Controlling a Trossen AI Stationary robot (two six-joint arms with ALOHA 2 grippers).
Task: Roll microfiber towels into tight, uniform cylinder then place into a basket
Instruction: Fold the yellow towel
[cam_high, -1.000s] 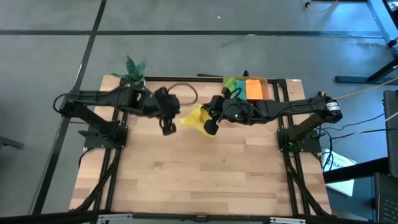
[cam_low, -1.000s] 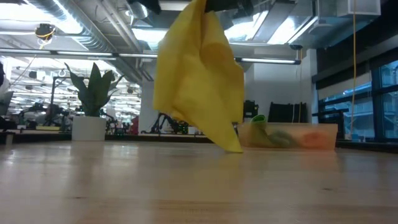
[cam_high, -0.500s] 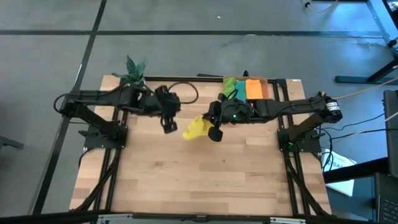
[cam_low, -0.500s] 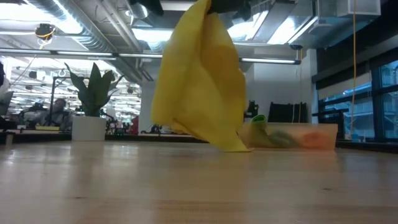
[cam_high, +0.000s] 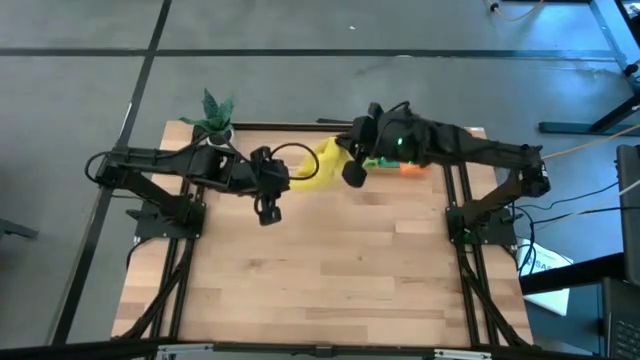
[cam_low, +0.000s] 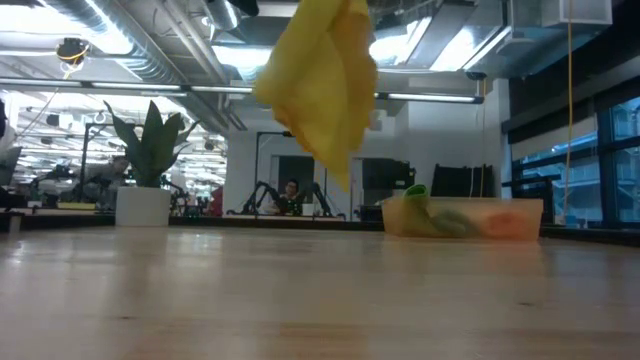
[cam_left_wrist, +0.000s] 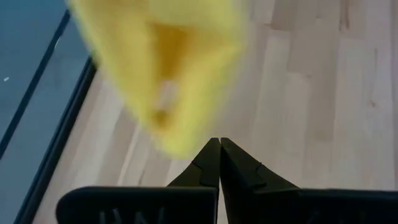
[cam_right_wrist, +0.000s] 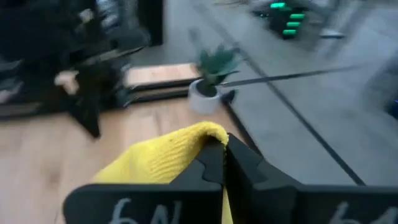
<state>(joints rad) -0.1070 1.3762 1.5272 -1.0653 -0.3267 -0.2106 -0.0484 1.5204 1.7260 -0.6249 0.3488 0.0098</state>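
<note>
Wooden surface (cam_high: 330, 270) lies far below the right pincer (cam_right_wrist: 222, 163), clamped on the yellow towel (cam_low: 318, 85); the towel, hanging unrolled, could slip. Left pincer (cam_left_wrist: 219, 163) is closed empty beside it.

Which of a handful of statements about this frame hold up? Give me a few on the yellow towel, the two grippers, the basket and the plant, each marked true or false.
1. The right gripper is shut on the yellow towel. True.
2. The yellow towel lies flat on the table. False: in the low view it hangs clear above the wood.
3. The left gripper is shut and holds nothing. True.
4. The basket is empty. False: cloths show through its wall.
5. The potted plant stands at the table's far right corner. False: it is at the far left corner in the high view.
</note>
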